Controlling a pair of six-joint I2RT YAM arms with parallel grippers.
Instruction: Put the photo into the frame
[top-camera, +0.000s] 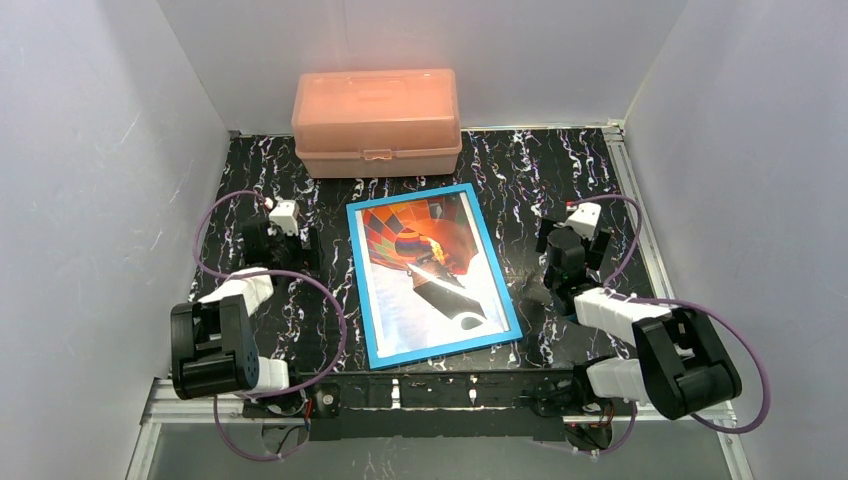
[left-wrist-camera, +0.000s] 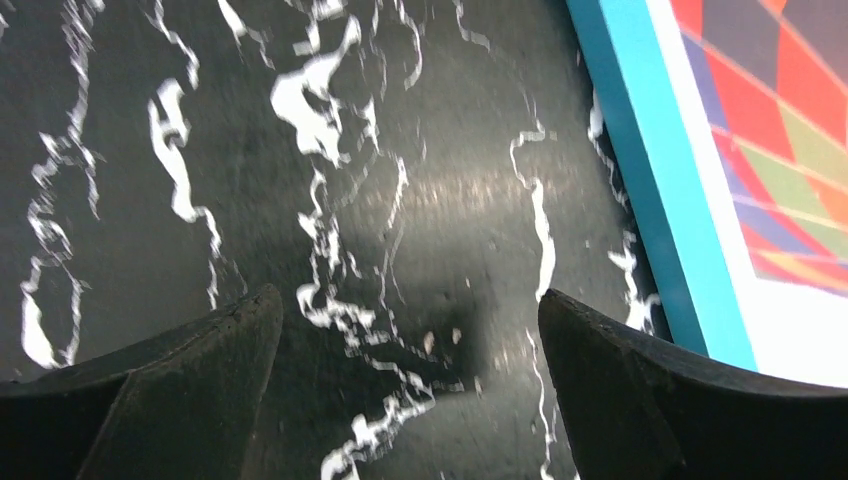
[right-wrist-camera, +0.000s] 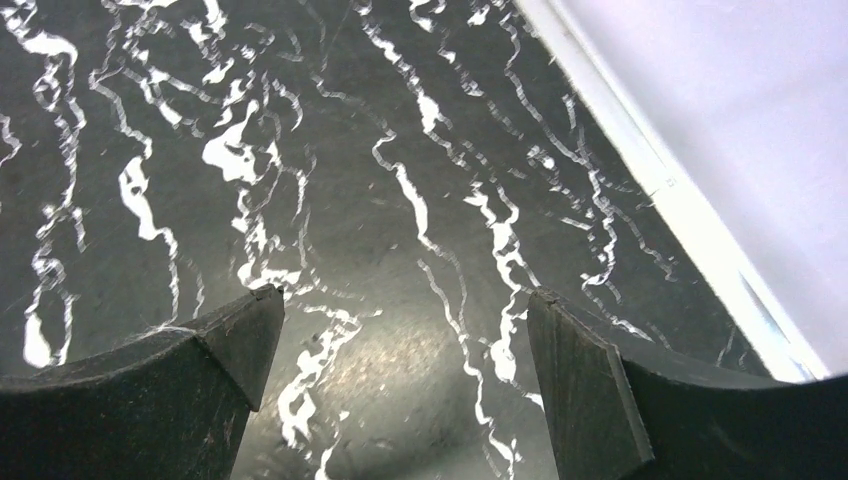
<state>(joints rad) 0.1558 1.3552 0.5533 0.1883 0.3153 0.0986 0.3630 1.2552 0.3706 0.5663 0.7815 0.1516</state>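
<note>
Left tool (left-wrist-camera: 405, 312) hangs over bare desk (top-camera: 520, 170) with its jaws wide apart and nothing between them, at nine o'clock of the frame (top-camera: 358, 290). At three o'clock the right tool (right-wrist-camera: 400, 300) hangs the same way, agape and empty. Between them the frame lies flat, blue face up, and the photo (top-camera: 430, 270) shows inside its border. Farther off, at twelve o'clock, stands a salmon plastic box (top-camera: 376, 120). The photo looks already placed, though I cannot tell whether it is seated or merely laid on top. The next move, if any, calls for a light press on the photo's corners, not a pinch.
</note>
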